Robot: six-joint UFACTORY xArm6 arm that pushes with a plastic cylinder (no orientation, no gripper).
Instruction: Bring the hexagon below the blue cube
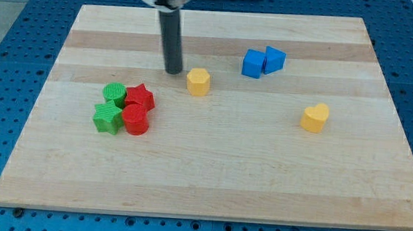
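Observation:
The yellow hexagon [199, 81] lies on the wooden board [210, 167], a little above the centre. The blue cube [253, 63] sits up and to the right of it, touching a second blue block [274, 59] on its right. My tip [174, 71] is down on the board just left of the yellow hexagon, with a small gap between them.
A yellow heart [315, 117] lies at the right. At the left is a tight cluster: a green cylinder [115, 93], a green star [107, 117], a red star [141, 96] and a red cylinder [135, 119]. A blue perforated table surrounds the board.

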